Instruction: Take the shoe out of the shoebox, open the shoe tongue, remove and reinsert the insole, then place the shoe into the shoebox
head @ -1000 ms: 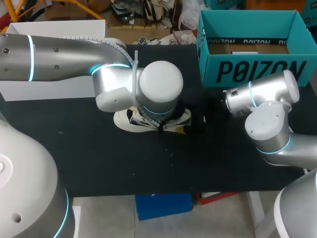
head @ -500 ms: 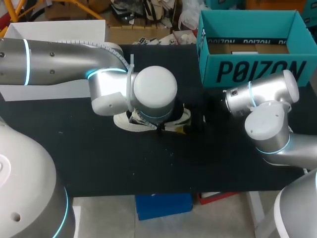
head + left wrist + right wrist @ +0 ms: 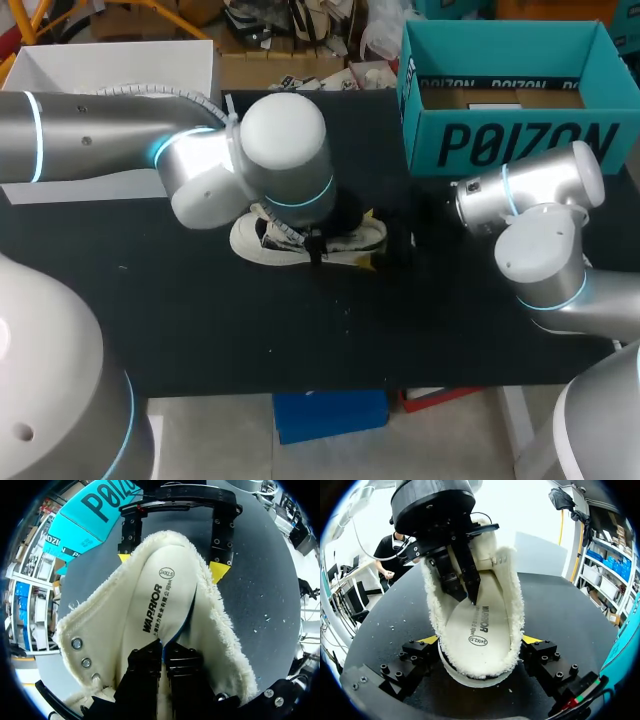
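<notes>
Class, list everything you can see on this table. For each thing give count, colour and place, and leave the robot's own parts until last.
Table: one, black, under everything.
Shoe: one, cream with a fleecy lining, lying mid-table.
Insole: one, cream, inside the shoe.
Shoebox: one, teal, open, at the table's back right.
White box: one, white, at the back left, behind the left arm.
Left arm: one, silver, reaching over the shoe.
Right arm: one, silver, at the table's right, in front of the shoebox.
Left pincer: one, black, down inside the shoe, shut on the insole.
Right pincer: one, black with yellow tips, clamping the shoe from both sides.
</notes>
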